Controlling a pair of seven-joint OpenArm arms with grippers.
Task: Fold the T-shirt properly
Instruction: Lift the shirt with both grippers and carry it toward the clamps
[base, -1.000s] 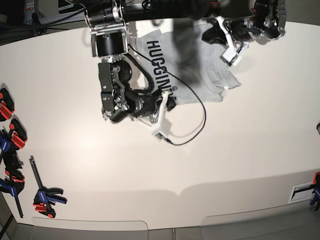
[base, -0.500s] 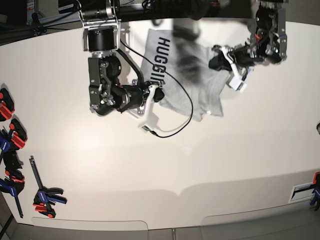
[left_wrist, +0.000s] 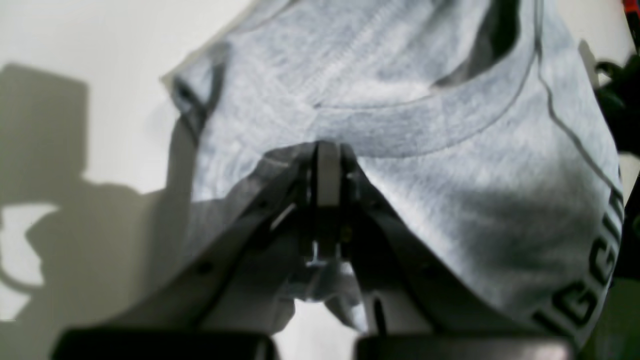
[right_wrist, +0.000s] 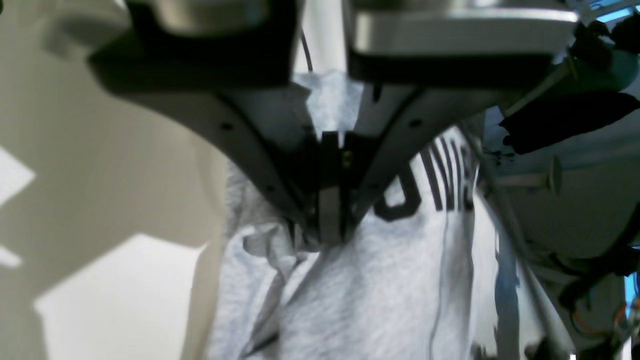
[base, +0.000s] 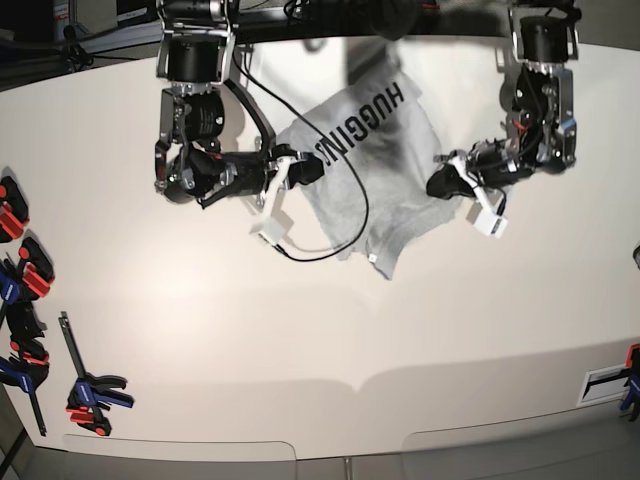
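Note:
The light grey T-shirt (base: 385, 190) is stretched between my two grippers at the back of the white table (base: 320, 330), its black lettering (base: 365, 122) running diagonally near the top. In the base view my right gripper (base: 306, 168) pinches the shirt's left edge and my left gripper (base: 441, 184) pinches its right edge. The left wrist view shows the left gripper (left_wrist: 327, 150) shut on fabric just below the collar band of the T-shirt (left_wrist: 450, 200). The right wrist view shows the right gripper (right_wrist: 330, 235) shut on a bunched fold of the T-shirt (right_wrist: 380, 300), beside the letters.
A black cable (base: 352, 222) loops from the right arm across the shirt. Red and blue clamps (base: 20, 270) lie along the table's left edge, with another clamp (base: 95, 393) near the front left. A small label (base: 605, 384) sits at the right front.
Both grippers have kept their hold and pulled apart. The left gripper came forward, the right gripper shifted left and back, and the shirt swung so its lettering now runs diagonally.

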